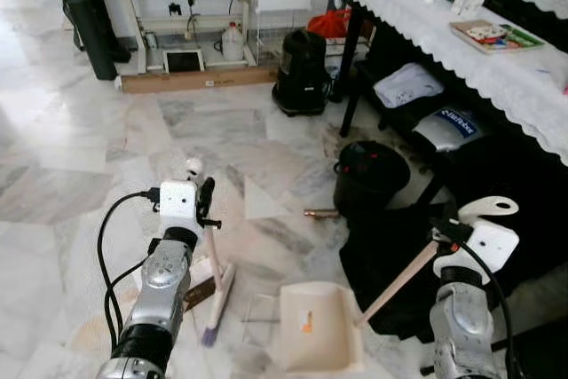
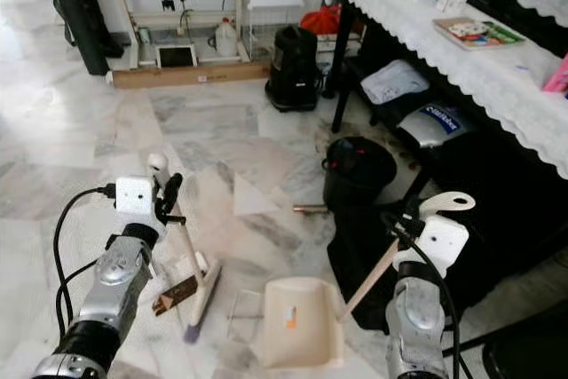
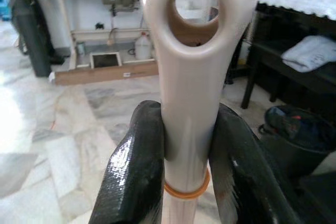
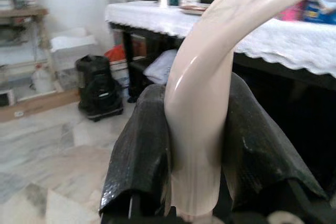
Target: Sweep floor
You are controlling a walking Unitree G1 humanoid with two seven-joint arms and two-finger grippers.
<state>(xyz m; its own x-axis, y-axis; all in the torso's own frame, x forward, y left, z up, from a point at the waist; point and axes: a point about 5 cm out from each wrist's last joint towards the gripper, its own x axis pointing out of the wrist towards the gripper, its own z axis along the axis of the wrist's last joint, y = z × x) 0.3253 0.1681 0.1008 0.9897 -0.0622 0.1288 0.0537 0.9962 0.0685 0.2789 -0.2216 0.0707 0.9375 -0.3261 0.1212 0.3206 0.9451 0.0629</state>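
The broom (image 1: pixel 216 286) stands on the marble floor (image 1: pixel 80 157) at the near left, its cream handle rising to a looped end and its brush head resting on the tiles beside a small brown scrap (image 1: pixel 199 293). The left gripper (image 3: pixel 186 156) pinches the broom's handle just below the loop, one black finger pressed to each side. Just right of the brush head lies the cream dustpan (image 1: pixel 319 326), its mouth toward the broom and flat on the floor, its long handle slanting up to the right. The right gripper (image 4: pixel 197 150) is clamped on the curved top of that handle. Beyond the dustpan sits a black bin (image 1: pixel 371 177), and farther off a black vacuum cleaner (image 1: pixel 300 73). A table with a white lace cloth (image 1: pixel 461 46) runs along the right.
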